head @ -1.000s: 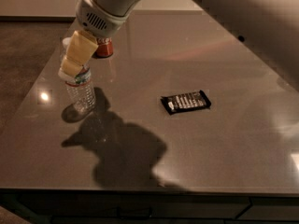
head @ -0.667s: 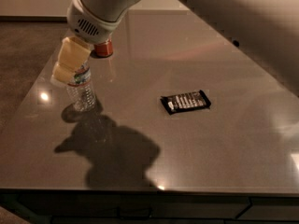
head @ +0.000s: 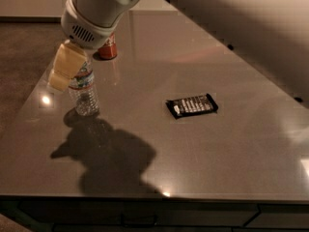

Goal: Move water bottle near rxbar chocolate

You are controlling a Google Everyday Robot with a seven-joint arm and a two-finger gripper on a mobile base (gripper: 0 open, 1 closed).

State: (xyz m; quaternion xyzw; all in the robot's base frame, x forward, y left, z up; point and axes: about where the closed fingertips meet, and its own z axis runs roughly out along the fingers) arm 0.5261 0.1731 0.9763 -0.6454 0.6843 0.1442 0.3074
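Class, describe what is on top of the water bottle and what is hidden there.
The end effector sits over the top of the water bottle, covering its cap and neck. Only its label band and ribbed lower body show.

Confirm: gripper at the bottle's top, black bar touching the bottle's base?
Wrong on the bar: the camera view shows it lying apart from the bottle, off to its right. The gripper is at the bottle's top, as stated.

Matt cream pincer (head: 65, 74) at clear plastic bottle (head: 87, 98) top — glossy tbl (head: 217, 163).
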